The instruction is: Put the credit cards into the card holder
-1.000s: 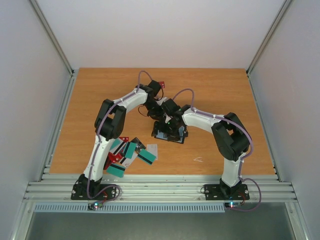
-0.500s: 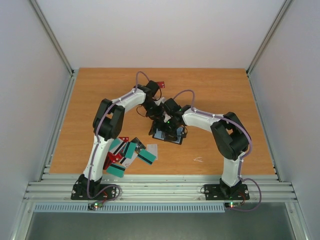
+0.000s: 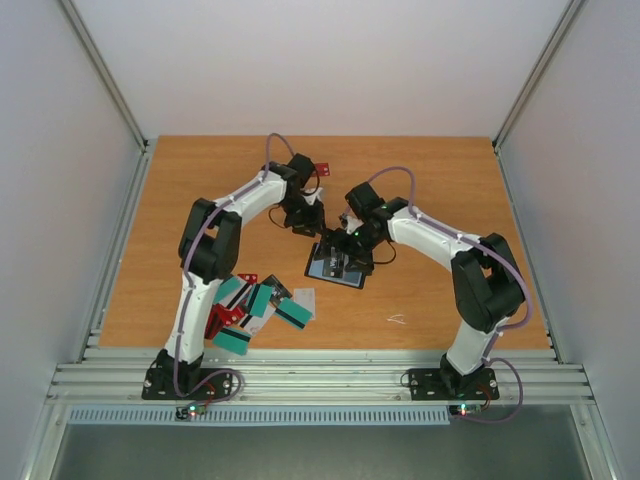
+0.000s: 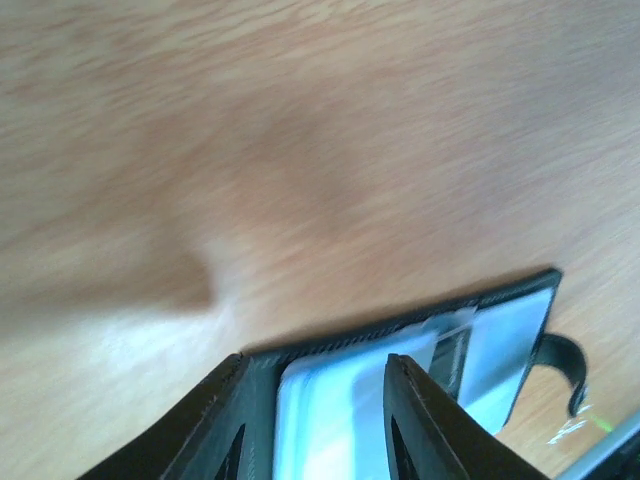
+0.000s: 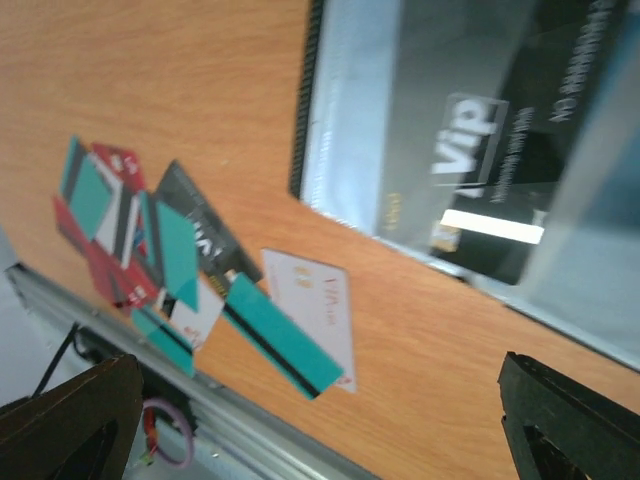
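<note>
The card holder (image 3: 337, 266) lies open on the wooden table, pale grey-blue inside, with a black card with white print (image 5: 487, 160) in it. It also shows in the right wrist view (image 5: 350, 130) and in the left wrist view (image 4: 500, 335). The credit cards (image 3: 255, 305) lie in a loose pile at the front left, teal, red, black and white (image 5: 130, 235). My left gripper (image 3: 305, 217) is open just beyond the holder's far edge, its fingers (image 4: 425, 415) framing the holder's inside. My right gripper (image 3: 350, 247) is wide open and empty above the holder.
A small red card (image 3: 322, 168) lies at the back behind the left arm. A thin white scrap (image 3: 397, 320) lies at the front right. A white card (image 5: 312, 300) and a teal card (image 5: 272, 338) lie nearest the holder. The metal rail (image 3: 320, 378) runs along the front edge.
My right gripper has risen off the holder and moved back and to the right, uncovering it. My left arm has pulled back a little toward the far side. The holder stays open.
</note>
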Controlling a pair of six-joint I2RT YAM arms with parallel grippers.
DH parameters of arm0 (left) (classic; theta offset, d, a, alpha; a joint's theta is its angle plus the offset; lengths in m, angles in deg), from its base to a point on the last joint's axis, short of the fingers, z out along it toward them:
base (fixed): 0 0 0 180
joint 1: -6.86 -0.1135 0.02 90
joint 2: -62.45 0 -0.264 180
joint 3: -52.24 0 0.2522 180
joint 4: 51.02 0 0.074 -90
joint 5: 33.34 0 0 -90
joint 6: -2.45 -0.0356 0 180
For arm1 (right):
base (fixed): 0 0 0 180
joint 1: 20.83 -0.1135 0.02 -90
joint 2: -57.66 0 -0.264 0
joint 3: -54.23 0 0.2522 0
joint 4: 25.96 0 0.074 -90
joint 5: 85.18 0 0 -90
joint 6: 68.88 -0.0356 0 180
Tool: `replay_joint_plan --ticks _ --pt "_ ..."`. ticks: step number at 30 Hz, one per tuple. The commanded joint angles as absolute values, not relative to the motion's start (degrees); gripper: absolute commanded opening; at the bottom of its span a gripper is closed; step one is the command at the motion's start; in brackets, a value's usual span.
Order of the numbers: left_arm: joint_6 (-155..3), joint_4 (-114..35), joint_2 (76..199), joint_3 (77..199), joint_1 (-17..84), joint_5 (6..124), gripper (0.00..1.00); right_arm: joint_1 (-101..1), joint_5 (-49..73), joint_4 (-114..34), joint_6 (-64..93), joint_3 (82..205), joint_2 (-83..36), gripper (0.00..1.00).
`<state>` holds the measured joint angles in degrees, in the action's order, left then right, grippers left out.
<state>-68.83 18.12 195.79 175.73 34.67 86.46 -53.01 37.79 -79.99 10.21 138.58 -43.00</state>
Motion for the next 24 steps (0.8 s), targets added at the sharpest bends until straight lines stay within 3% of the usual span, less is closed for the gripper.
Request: replay_joint_plan --ticks 1,6,13,24 --pt "-72.49 22.74 188.60 171.65 34.20 76.06 0.38 -52.64 31.48 -87.35 14.49 142.31 -45.48 0.98" --pt "-73.31 22.19 185.36 164.45 34.19 73.09 0.37 -52.64 28.75 -88.89 15.31 144.40 -49.00 0.98" --pt "-73.17 19.22 184.58 158.18 34.19 77.69 0.36 -52.73 30.06 -86.94 15.32 145.18 -52.53 0.98" --pt "-71.87 16.69 185.14 155.15 34.26 82.74 0.35 -52.79 31.57 -86.00 15.26 147.08 -55.30 0.97"
